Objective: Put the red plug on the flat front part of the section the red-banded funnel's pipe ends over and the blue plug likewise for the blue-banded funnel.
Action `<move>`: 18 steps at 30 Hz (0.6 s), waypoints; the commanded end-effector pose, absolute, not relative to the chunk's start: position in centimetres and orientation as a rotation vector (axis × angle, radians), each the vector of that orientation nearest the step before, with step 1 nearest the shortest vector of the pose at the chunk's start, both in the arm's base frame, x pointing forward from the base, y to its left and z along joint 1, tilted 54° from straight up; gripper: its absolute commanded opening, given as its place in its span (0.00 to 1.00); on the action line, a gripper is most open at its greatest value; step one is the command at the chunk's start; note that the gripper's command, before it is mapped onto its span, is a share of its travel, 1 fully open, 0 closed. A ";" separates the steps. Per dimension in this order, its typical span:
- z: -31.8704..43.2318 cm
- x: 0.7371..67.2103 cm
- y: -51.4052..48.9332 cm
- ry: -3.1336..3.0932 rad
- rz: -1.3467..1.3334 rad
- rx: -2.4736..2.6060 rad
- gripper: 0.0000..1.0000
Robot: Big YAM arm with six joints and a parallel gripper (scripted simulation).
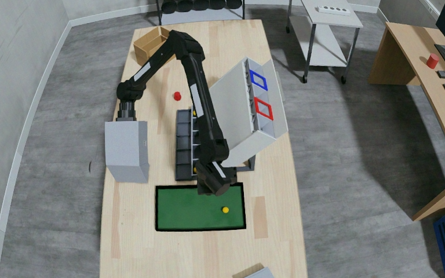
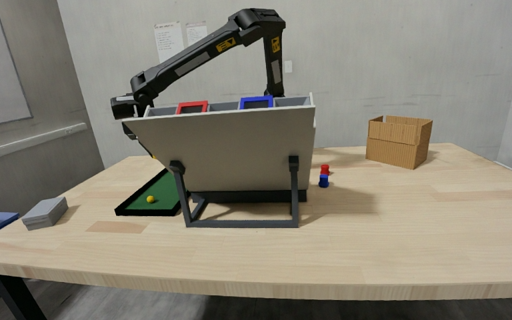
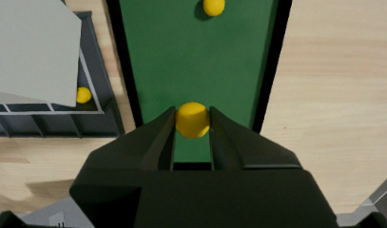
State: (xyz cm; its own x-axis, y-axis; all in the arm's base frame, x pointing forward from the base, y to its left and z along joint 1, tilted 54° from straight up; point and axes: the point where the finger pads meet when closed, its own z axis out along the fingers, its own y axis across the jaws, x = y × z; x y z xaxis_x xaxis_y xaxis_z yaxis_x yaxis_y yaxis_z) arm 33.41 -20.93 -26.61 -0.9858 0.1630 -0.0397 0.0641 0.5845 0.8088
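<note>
My gripper (image 3: 192, 113) is shut on a yellow marble (image 3: 192, 120) and holds it above the green tray (image 1: 200, 207). A second yellow marble (image 1: 225, 209) lies on the tray and also shows in the wrist view (image 3: 213, 7). Another marble (image 3: 83, 95) sits in the end section of the dark sectioned base (image 1: 184, 144) under the grey cover (image 2: 227, 149). The red-banded funnel (image 1: 263, 108) and the blue-banded funnel (image 1: 258, 80) sit along the cover's top. The red plug (image 2: 325, 169) and the blue plug (image 2: 323, 181) stand on the table at the base's far end.
A cardboard box (image 1: 150, 43) stands at the table's far end. A tall grey box (image 1: 127, 150) stands by the arm's base. A small grey block (image 2: 45, 212) lies near the table edge beyond the tray.
</note>
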 end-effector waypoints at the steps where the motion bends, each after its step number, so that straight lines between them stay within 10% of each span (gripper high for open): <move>1: -26.6 34.5 -22.3 2.694 1.333 0.166 0.00; 18: -26.6 34.5 -22.4 2.690 1.336 0.194 0.00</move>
State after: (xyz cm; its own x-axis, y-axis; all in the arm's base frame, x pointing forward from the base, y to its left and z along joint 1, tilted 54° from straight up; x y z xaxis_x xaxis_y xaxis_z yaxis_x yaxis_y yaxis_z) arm 33.43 -20.93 -26.60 -0.9857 0.1638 -0.0402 0.0640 0.5840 0.8092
